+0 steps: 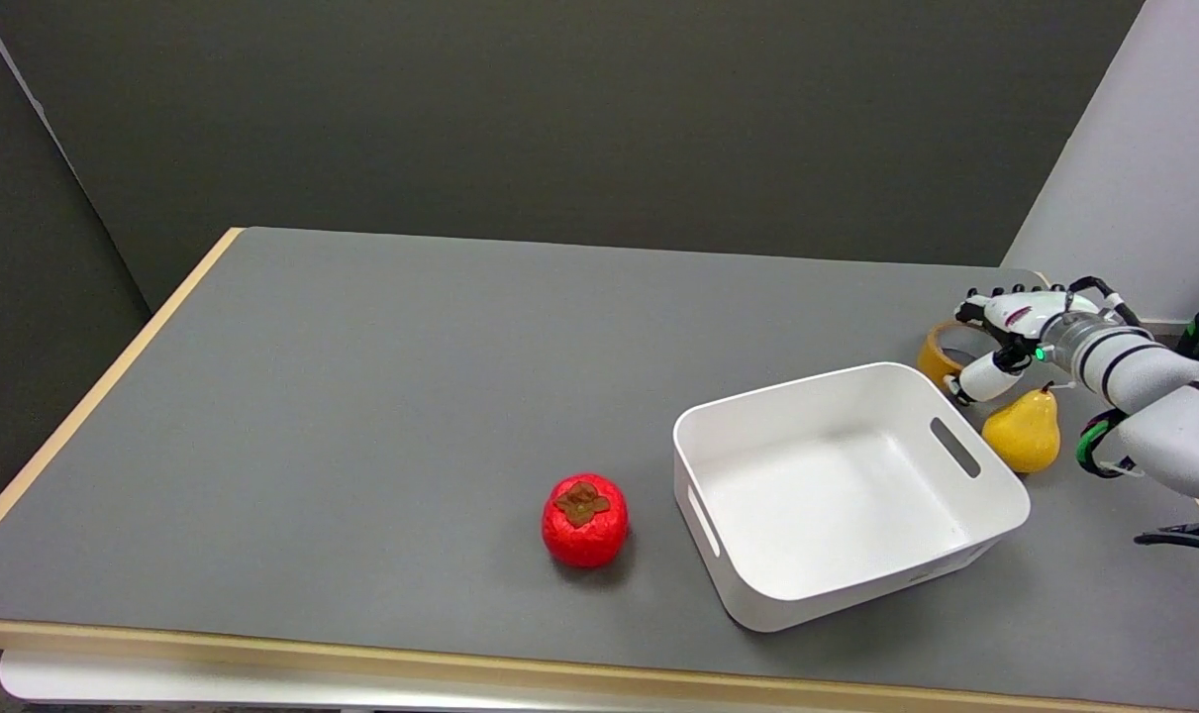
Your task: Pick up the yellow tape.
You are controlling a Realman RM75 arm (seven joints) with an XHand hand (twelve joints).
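The yellow tape (pixel 940 353) is a roll lying flat at the table's far right, just behind the white bin. My right hand (pixel 1005 337) reaches over it from the right. The fingers are spread above the roll and the thumb points down at its right side. I cannot tell whether any finger touches the tape; the roll still rests on the table. The hand hides the tape's right half.
A white bin (pixel 995 505) with slot handles stands empty in front of the tape. A yellow pear (pixel 1025 433) sits right of the bin, under my forearm. A red persimmon (pixel 585 520) lies left of the bin. The table's right edge is near the hand.
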